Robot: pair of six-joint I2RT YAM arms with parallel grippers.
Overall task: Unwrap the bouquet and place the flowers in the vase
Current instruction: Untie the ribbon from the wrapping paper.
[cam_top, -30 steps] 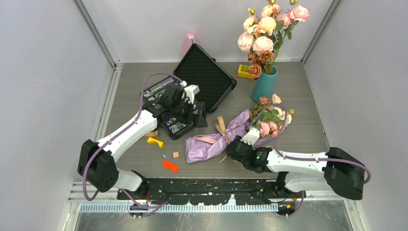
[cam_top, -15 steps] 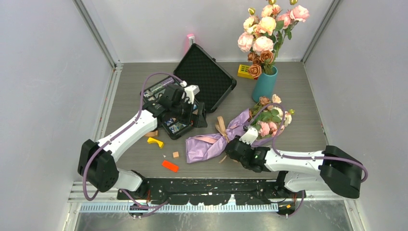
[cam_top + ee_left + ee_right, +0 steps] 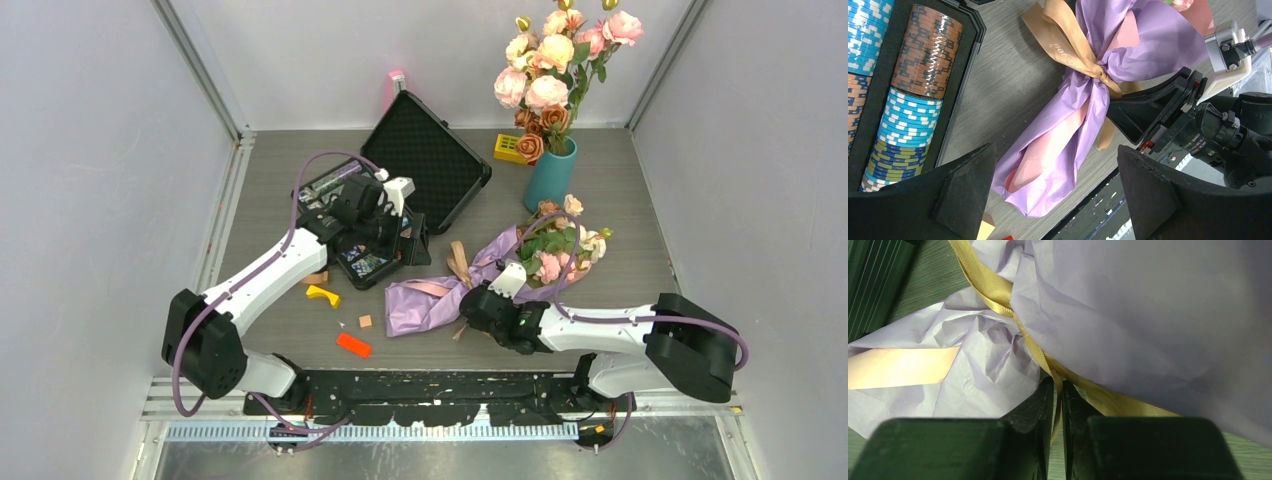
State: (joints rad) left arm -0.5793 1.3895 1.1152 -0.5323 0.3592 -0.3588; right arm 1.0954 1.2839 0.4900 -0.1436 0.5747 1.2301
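Between the nearly closed fingers of the right gripper (image 3: 1058,387) a ribbon (image 3: 998,295) tail sits pinched, the knot (image 3: 1100,75) of the bouquet (image 3: 440,295) just ahead. The slick ribbon could slip free, or a pull could drag the whole bundle. Above it the left gripper (image 3: 1054,150) hangs spread. A second earlier the right fingers stood wider and farther right.

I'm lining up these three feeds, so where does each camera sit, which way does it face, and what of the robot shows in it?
Top external: above and behind the bases, looking down on the table; left arm and right arm show whole.
Left wrist: on the left arm, looking down past its open left tool at the bouquet, poker chips and right tool.
Right wrist: low, close up, its fingers pinching the tan ribbon.
Shared: all three show the bouquet.
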